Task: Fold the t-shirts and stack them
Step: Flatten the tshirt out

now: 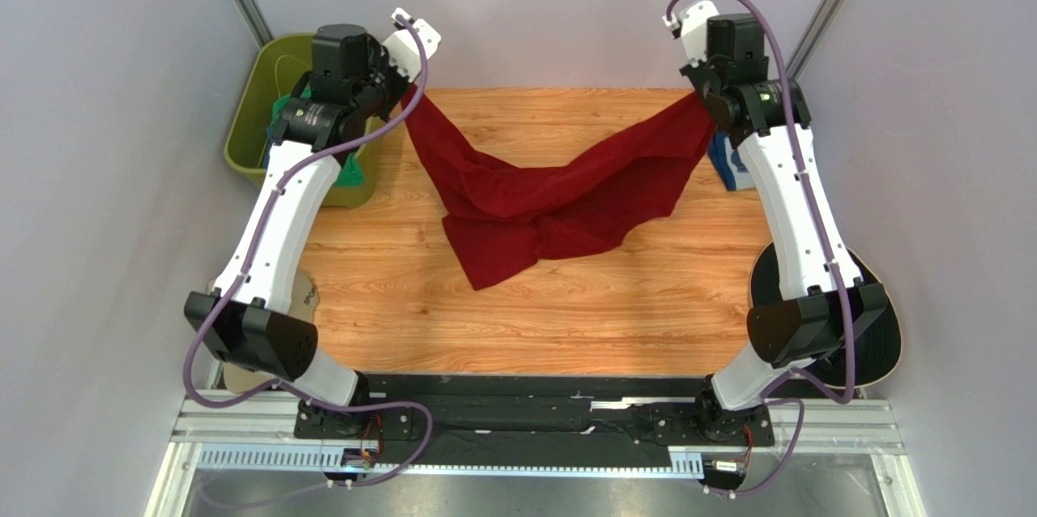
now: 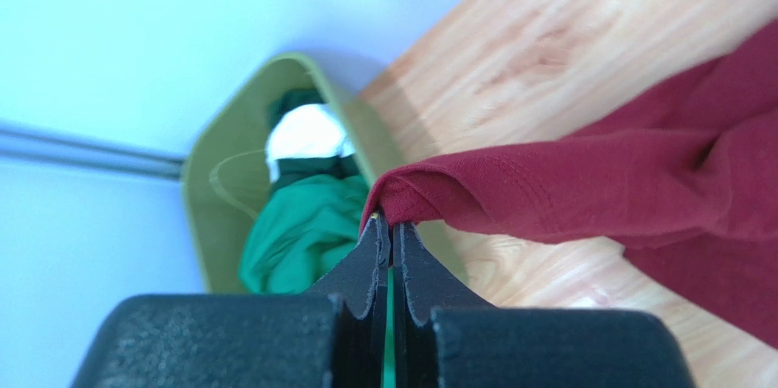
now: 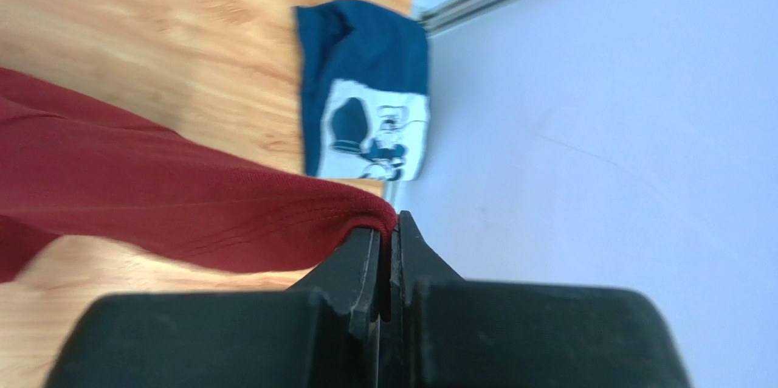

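The dark red t-shirt [image 1: 548,195] hangs stretched between both grippers above the far half of the wooden table [image 1: 511,323], and its middle sags onto the wood. My left gripper [image 1: 408,98] [image 2: 391,224] is shut on one bunched corner of the red t-shirt [image 2: 566,187]. At the far right, my right gripper [image 1: 704,98] [image 3: 391,219] is shut on the opposite corner of the red cloth [image 3: 183,196]. A navy-blue t-shirt [image 3: 365,96] [image 1: 727,165] with white cartoon print lies folded at the table's right edge. A green t-shirt [image 2: 301,233] sits crumpled in the bin.
An olive-green bin [image 1: 258,116] [image 2: 219,215] stands off the table's far-left corner. A black wide-brimmed hat [image 1: 886,329] lies at the right, partly under the right arm. A tan cap [image 1: 304,298] peeks out by the left arm. Grey walls stand close on both sides.
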Available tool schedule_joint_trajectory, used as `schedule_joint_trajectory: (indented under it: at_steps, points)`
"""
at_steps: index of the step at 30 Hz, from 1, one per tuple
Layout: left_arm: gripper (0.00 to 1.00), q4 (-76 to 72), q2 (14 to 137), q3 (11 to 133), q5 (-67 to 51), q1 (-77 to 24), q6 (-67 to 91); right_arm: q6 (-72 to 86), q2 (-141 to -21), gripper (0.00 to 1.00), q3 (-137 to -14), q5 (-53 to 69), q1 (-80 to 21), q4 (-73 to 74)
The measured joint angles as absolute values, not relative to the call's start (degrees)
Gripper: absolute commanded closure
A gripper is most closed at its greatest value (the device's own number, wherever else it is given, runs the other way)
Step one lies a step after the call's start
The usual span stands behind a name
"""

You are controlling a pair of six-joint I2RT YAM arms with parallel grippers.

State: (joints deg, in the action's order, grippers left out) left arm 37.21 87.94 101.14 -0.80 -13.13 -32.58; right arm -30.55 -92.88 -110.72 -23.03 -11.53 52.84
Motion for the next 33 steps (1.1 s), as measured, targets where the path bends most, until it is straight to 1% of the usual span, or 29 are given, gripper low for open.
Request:
schedule_joint_trajectory:
  at_steps: [5,15,21,24,29,33]
  points:
    - [1.0,37.0,84.3,101.2,3.4,-13.1,-32.7,-32.9,-92.8,1.0,-115.6,-25.1,-8.1,53.3]
    - [1.0,35.7,76.2,99.3,9.0,-13.0,-34.5,-36.1,-89.1,1.0,-116.0,-26.0,-3.2,54.2]
    - [1.0,35.4,70.4,97.6,9.5,-11.9,-34.9,-36.8,-87.4,1.0,-118.2,-25.4,-1.7,55.0]
    - [1.0,36.0,67.2,96.0,7.8,-11.9,-34.6,-36.9,-84.1,1.0,-116.8,-23.7,-1.7,56.5]
    - [1.0,39.6,61.6,91.0,4.7,-11.9,-34.6,-37.3,-74.8,1.0,-110.9,-21.3,-1.7,59.1]
    - [1.0,43.7,57.9,88.6,1.6,-11.9,-34.8,-37.8,-68.1,1.0,-109.1,-20.2,-1.7,61.4]
